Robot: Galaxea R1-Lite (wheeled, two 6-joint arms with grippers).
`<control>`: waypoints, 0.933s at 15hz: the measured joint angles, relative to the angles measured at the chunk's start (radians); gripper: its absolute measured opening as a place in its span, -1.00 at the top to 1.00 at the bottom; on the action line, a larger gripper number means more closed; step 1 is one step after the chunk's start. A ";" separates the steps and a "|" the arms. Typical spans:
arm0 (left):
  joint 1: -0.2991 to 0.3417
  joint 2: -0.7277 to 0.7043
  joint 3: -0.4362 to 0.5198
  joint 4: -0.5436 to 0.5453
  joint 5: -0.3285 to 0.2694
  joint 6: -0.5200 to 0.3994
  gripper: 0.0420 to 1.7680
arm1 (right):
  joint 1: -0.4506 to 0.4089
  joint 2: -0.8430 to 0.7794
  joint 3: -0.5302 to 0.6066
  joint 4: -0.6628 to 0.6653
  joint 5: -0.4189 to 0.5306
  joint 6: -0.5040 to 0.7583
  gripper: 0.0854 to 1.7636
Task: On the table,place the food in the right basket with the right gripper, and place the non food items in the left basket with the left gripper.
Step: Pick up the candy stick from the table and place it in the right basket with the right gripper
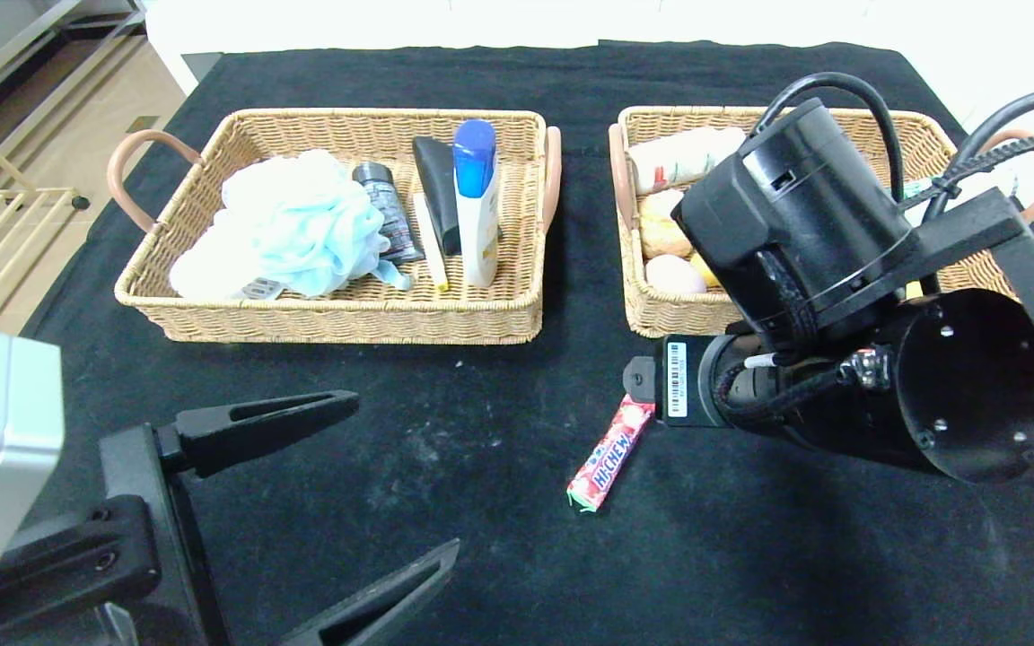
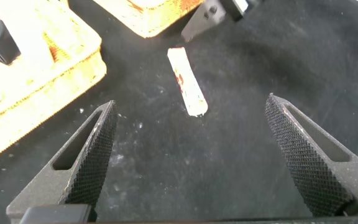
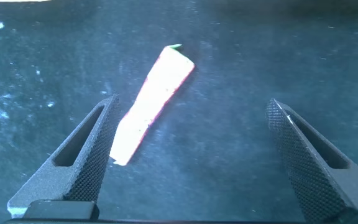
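Note:
A red Hi-Chew candy stick (image 1: 611, 453) lies on the black tablecloth in front of the right basket (image 1: 661, 318). My right arm (image 1: 804, 296) hangs over it, and the arm hides the fingers in the head view. In the right wrist view my right gripper (image 3: 191, 102) is open above the cloth, with the candy (image 3: 153, 104) lying slantwise close to one finger and untouched. My left gripper (image 1: 406, 471) is open and empty at the near left; its wrist view shows the candy (image 2: 187, 81) farther off. The left basket (image 1: 346, 314) holds non-food items.
In the left basket lie a pale blue bath pouf (image 1: 288, 224), a small dark can (image 1: 387, 211), a black tube (image 1: 439, 188) and a blue-capped white bottle (image 1: 477, 202). In the right basket are a wrapped packet (image 1: 683, 157) and rolls (image 1: 665, 233).

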 joint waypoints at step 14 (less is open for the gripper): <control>-0.002 -0.096 -0.036 0.079 -0.005 0.061 -0.94 | 0.017 0.209 -0.113 0.002 -0.021 0.097 -0.92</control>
